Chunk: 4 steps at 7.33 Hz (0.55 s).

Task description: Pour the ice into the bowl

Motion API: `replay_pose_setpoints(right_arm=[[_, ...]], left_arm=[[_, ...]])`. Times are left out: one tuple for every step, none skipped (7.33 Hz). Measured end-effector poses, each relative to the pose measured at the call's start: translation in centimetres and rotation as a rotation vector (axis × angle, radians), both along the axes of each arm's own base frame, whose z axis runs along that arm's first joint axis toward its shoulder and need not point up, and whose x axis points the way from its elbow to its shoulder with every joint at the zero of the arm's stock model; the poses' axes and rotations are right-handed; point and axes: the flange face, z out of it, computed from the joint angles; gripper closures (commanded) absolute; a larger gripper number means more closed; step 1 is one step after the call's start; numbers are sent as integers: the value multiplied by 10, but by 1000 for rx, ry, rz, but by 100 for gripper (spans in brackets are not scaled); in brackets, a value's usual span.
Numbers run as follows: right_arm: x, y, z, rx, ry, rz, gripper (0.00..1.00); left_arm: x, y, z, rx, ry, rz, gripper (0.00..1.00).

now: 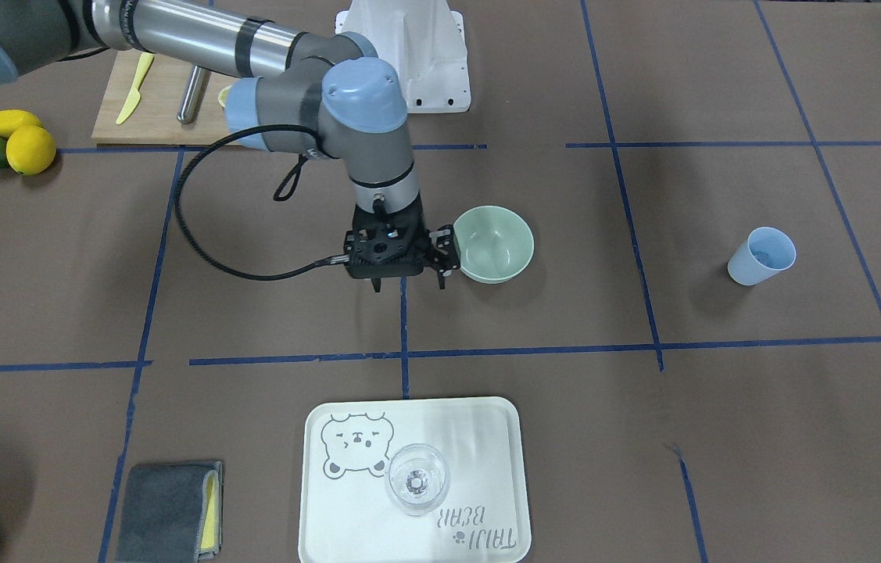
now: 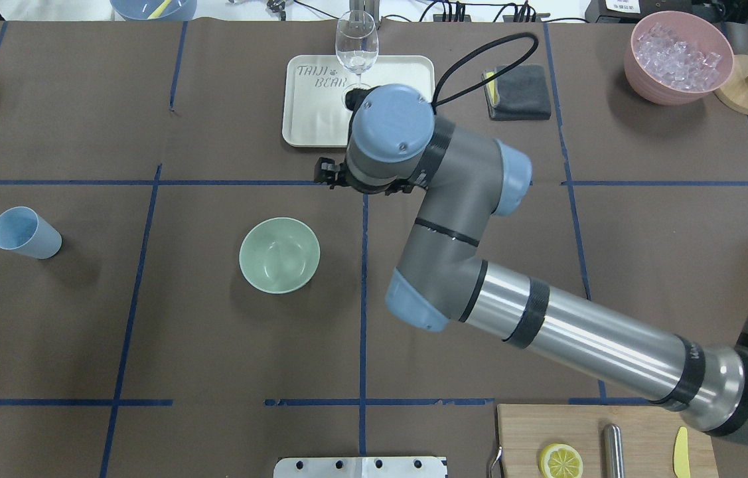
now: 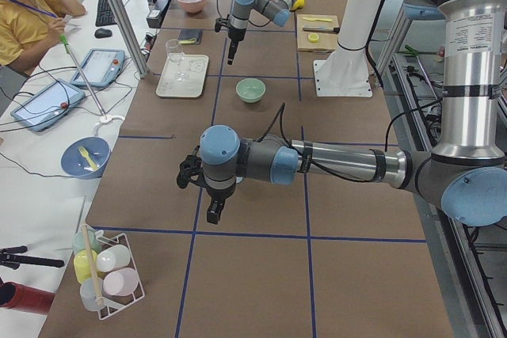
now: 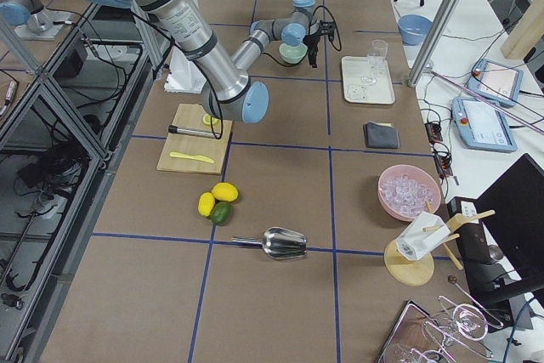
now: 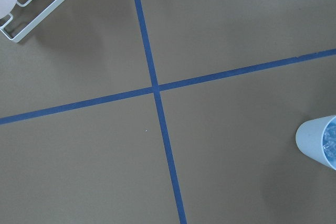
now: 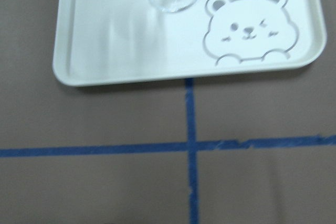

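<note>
Ice (image 5: pixel 331 141): in the light blue cup (image 1: pixel 761 256), well apart from the sage bowl (image 1: pixel 496 244).
Right tool (image 1: pixel 409 287): spread wide, empty (just beside the bowl).
Left tool (image 3: pixel 214 213): spread wide.
Tip: grip cup mid-wall, upright.

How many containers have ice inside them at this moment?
2: the light blue cup on the robot's left side, and the pink bowl at the table's far right corner.

- Wide table (image 2: pixel 81 332) under a matte brown covering, marked off into squares by blue tape lines (image 2: pixel 363 299).
- White desk (image 3: pixel 40 195) just beside its long edge.
- Slanted aluminium post (image 3: pixel 119 13) between the two.
- Even lighting, soft shadows.
</note>
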Motion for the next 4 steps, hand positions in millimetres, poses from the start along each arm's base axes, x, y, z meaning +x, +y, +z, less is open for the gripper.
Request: replay_pose_setpoints(right_arm=[[59, -29, 24, 21, 31, -44, 0], [117, -53, 52, 45, 48, -102, 0], [174, -74, 88, 89, 71, -174, 0], [226, -90, 128, 138, 104, -237, 0]], left_arm=[[1, -1, -5, 11, -2, 1, 0], [2, -3, -8, 18, -5, 3, 0], [3, -6, -12, 26, -5, 4, 0], [3, -10, -16, 42, -6, 5, 0]])
